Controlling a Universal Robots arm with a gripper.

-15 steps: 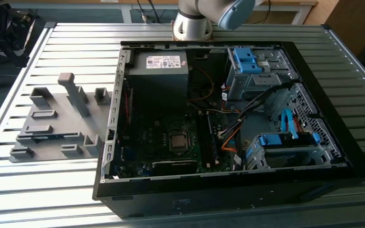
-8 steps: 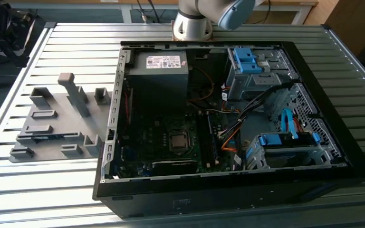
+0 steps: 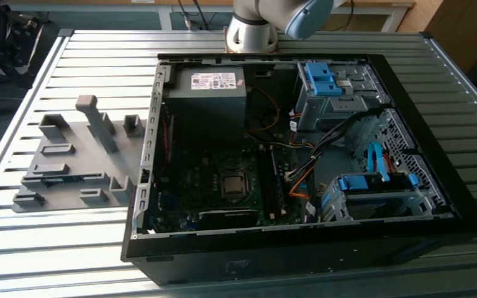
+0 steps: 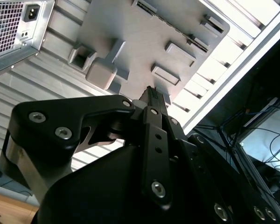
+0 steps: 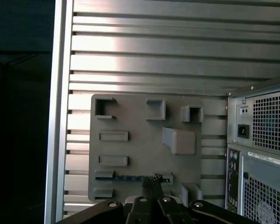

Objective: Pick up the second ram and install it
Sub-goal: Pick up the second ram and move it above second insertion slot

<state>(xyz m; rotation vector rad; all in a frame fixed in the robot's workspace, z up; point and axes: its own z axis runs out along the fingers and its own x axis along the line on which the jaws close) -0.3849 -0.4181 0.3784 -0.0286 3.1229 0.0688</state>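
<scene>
The second ram (image 5: 126, 178) is a thin blue-green stick lying in a slot of the grey holder tray (image 5: 140, 154). In the exterior view the ram (image 3: 54, 180) sits along the tray (image 3: 81, 155) at the exterior view's left of the open computer case. My gripper (image 5: 152, 179) hangs well above the tray, and its fingertips line up with the ram's end nearer the case. In the second wrist view the gripper (image 4: 151, 92) is shut, its black fingers pressed together with nothing between them, over the tray (image 4: 130, 42).
The open computer case (image 3: 305, 155) holds the green motherboard (image 3: 222, 180), a grey power supply (image 3: 209, 81), blue drive brackets (image 3: 371, 183) and loose cables. Upright grey posts (image 3: 97, 121) rise from the tray. The ribbed metal table (image 5: 154, 56) ends in a rail at its edge.
</scene>
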